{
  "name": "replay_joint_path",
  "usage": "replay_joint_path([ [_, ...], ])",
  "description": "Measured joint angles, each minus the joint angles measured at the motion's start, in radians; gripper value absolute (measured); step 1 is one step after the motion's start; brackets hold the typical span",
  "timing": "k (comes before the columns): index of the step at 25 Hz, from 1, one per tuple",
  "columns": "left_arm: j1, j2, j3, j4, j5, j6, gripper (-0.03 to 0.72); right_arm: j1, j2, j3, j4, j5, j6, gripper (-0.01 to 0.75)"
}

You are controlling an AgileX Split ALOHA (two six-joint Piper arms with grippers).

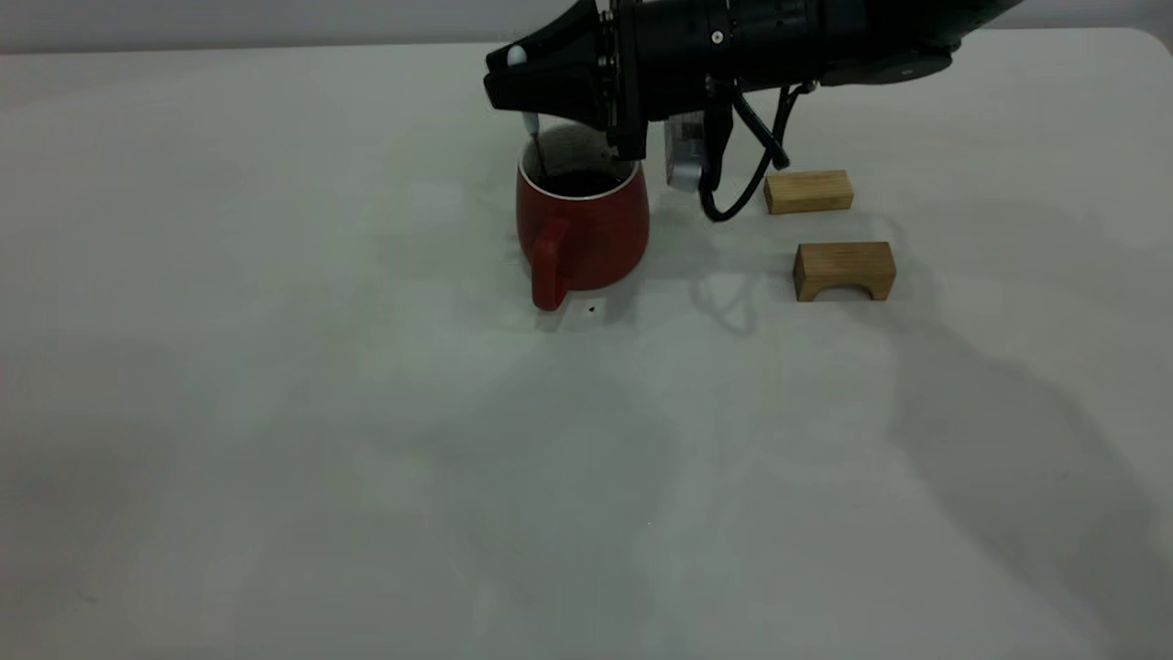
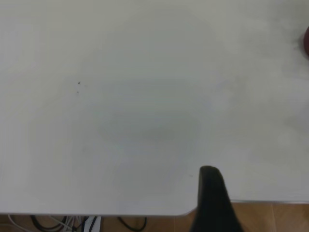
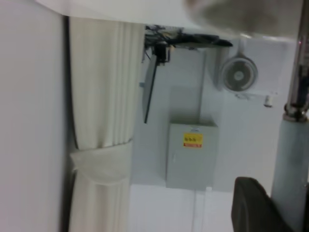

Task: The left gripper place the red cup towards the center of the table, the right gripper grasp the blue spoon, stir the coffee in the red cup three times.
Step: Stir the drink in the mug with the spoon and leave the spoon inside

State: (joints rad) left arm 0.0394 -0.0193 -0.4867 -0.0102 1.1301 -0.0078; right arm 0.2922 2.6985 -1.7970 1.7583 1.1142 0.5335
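The red cup (image 1: 582, 234) stands upright near the middle of the table (image 1: 275, 412), its handle turned toward the front, with dark coffee (image 1: 579, 183) inside. My right gripper (image 1: 509, 87) reaches in from the right above the cup's rim, shut on the blue spoon (image 1: 519, 55). The spoon's grey neck runs down into the coffee at the cup's left side. In the right wrist view the spoon's pale handle (image 3: 289, 164) stands beside one black finger (image 3: 256, 208). In the left wrist view one black finger (image 2: 212, 203) of my left gripper hangs over a table corner, and a sliver of the red cup (image 2: 306, 41) shows.
Two wooden blocks lie right of the cup: a plain one (image 1: 808, 192) farther back and an arched one (image 1: 844, 270) nearer the front. The right arm's cable (image 1: 747, 183) dangles between the cup and the blocks. A small dark speck (image 1: 594, 309) lies by the cup's base.
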Motion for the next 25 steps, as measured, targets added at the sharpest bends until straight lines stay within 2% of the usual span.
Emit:
replay_joint_path([
  [5,0.0,0.0,0.0,0.0,0.0,0.0,0.551,-0.04,-0.021,0.053,0.002,-0.037,0.0,0.136],
  [10,0.0,0.0,0.0,0.0,0.0,0.0,0.551,-0.04,-0.069,0.155,0.004,-0.048,0.0,0.136],
  [25,0.0,0.0,0.0,0.0,0.0,0.0,0.551,-0.022,-0.06,0.162,0.01,-0.024,0.0,0.143],
])
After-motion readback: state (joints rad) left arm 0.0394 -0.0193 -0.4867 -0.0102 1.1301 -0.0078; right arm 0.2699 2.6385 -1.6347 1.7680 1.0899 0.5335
